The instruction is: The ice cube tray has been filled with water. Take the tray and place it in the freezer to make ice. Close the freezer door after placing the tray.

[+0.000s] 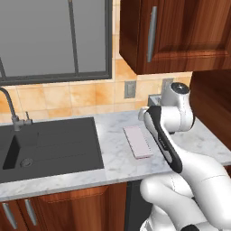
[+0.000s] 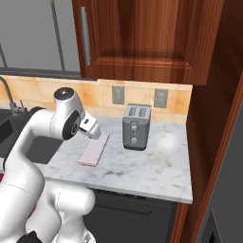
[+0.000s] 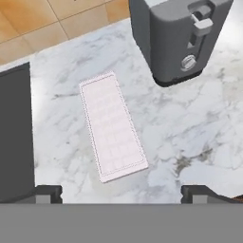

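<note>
My white jointed arm (image 1: 189,176) rises from the base, bends at a dark-trimmed elbow and reaches forward, the wrist turned downward. My two-finger dark-tipped end effector (image 3: 121,192) points down with its jaws spread wide apart, one small dark fingertip (image 3: 47,193) at each side, gripping nothing.

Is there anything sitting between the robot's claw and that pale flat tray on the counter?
Nothing visible. In the hand view the open gripper looks straight at the ice cube tray, which lies flat on bare marble counter. The toaster stands off to one side, apart from the tray.
</note>
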